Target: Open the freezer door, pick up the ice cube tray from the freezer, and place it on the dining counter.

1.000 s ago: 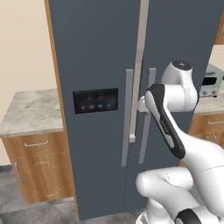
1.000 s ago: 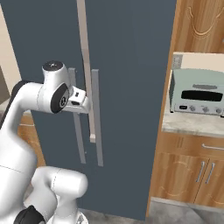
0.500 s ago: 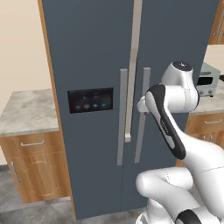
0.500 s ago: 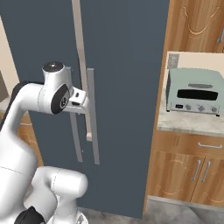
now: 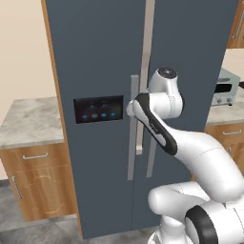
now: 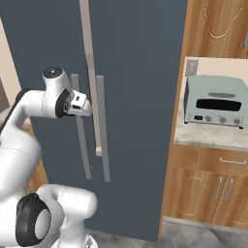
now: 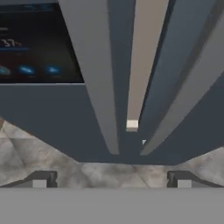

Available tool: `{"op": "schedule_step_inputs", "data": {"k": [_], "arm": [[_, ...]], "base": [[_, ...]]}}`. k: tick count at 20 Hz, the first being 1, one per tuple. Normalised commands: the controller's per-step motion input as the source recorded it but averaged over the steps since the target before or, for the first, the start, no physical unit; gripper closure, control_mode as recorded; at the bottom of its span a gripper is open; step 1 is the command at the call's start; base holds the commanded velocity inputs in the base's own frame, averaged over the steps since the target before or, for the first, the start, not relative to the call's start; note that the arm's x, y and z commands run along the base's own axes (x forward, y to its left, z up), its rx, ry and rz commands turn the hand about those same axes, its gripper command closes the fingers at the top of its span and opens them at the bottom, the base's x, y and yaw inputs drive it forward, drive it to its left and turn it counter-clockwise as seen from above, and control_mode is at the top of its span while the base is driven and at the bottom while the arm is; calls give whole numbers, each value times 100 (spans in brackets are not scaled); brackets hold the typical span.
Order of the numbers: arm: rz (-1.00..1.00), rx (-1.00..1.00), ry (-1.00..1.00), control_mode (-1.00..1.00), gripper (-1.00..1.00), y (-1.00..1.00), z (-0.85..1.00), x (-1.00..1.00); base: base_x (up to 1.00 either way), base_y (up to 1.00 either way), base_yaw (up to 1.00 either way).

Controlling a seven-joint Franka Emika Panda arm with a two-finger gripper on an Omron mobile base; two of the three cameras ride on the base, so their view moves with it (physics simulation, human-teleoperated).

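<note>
The fingers (image 7: 111,181) are being held wide apart, gripping nothing, just before the closed freezer door (image 5: 95,71) and its handle (image 5: 133,128).

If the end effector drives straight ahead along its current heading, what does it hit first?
Most likely the closed freezer door: in the hand view the end effector points at the door fronts, between the freezer door's grey handle and the neighbouring one. Depth is unclear, so it may clip a handle first.
</note>
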Motion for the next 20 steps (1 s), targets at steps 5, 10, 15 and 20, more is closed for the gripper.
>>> {"op": "schedule_step_inputs", "data": {"k": [5,10,15,20], "arm": [[0,0,-1,-100,-100,9,-19,91],[0,0,-11,-100,-100,4,-34,58],[1,0,-11,-100,-100,19,-39,51],[1,0,-7,-100,-100,18,-28,35]], "base": [[0,0,0],[0,0,0],[0,0,0],[0,0,0]]}}
